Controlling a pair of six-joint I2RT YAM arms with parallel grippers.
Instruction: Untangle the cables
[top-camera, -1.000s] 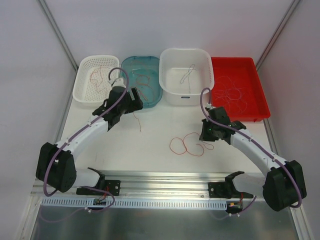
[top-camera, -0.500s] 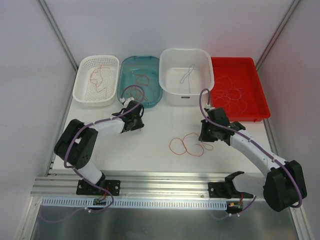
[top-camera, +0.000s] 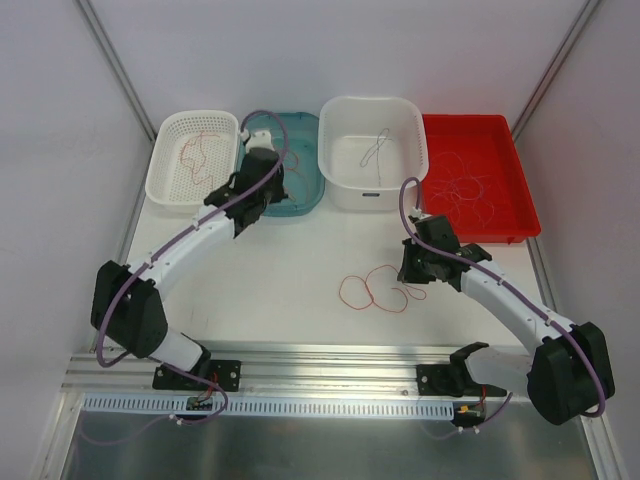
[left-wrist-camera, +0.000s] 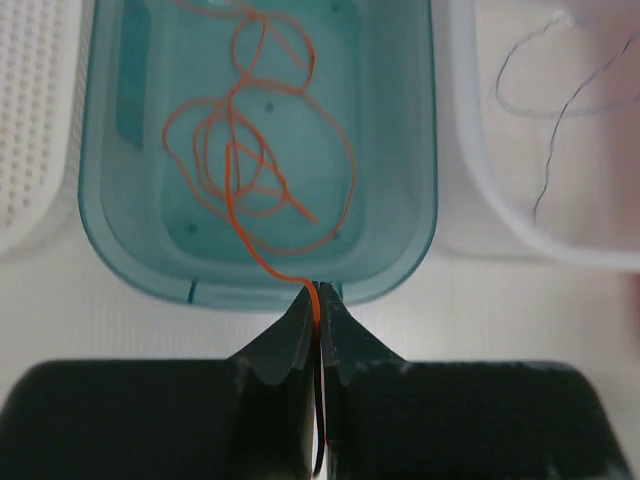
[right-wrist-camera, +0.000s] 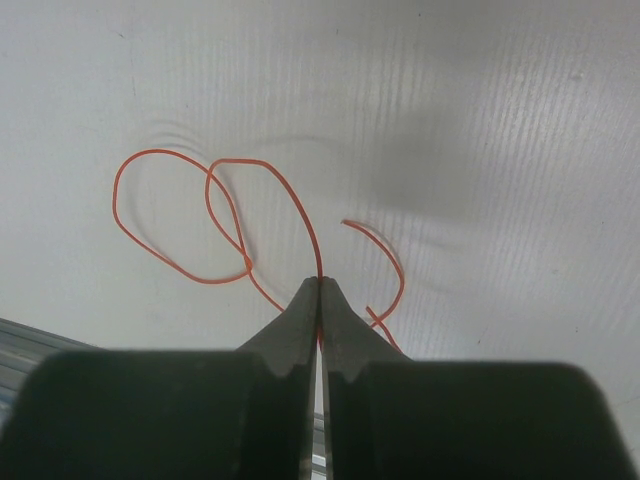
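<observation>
Two pinched cables, and both could snag.

The left gripper (left-wrist-camera: 318, 305) is pressed shut on one thin orange cable (left-wrist-camera: 245, 240). That cable hangs with its loose end above a pile of cables (left-wrist-camera: 250, 190) in the blue-green tub. The cable could slip free. The right gripper (right-wrist-camera: 320, 290) pinches a looped cable (right-wrist-camera: 247, 262) lying on the table (right-wrist-camera: 480, 120). Its loops cross, so a hard tug could pull them tight.

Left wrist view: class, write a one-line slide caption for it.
Left jaws shut on an orange cable that hangs loose above the tangle in the teal tub.
</observation>
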